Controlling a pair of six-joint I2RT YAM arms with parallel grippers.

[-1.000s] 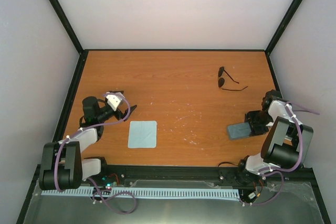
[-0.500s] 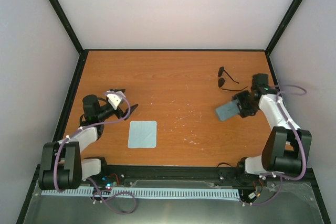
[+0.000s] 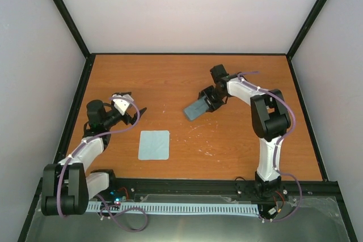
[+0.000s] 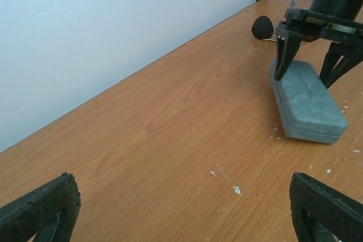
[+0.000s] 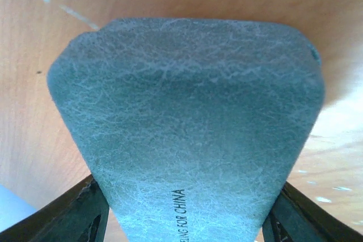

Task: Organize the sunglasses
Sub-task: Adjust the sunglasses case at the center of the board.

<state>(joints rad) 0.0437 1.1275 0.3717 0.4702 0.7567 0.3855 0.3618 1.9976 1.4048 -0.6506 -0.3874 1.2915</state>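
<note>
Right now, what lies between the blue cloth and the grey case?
Only bare tabletop with a few pale specks; the top view shows the cloth and the case well apart.

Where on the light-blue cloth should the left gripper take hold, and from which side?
Probably its far-left corner, coming down from above. The cloth lies flat and square on the table, offering no raised part to clamp, so a corner must be pinched up; that corner lies nearest the open left gripper.

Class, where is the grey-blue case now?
In the top view, the grey-blue case is near centre, in the right gripper, beyond and right of the light-blue cloth.
</note>
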